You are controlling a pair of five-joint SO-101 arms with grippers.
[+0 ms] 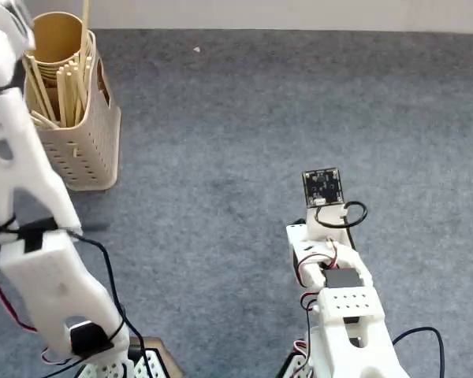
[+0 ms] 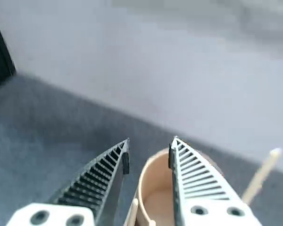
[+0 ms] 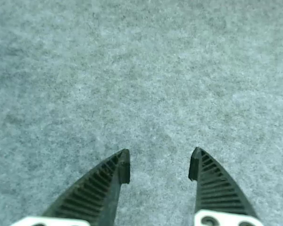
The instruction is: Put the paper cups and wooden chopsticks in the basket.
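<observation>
Paper cup (image 2: 154, 193) in basket (image 1: 94, 150) beneath left end effector (image 2: 151, 142), spread; right end effector (image 3: 160, 154) spread too.

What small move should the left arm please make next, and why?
Probably lift the left arm straight up and back: its jaws stand open, empty, over the cup, which already sits in the basket with the chopsticks.

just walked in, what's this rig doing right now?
The left gripper hangs open above the basket, directly over a paper cup that sits inside it alongside a bundle of wooden chopsticks. The right gripper is open over the grey mat, holding nothing. Neither arm is carrying anything at this moment.
</observation>
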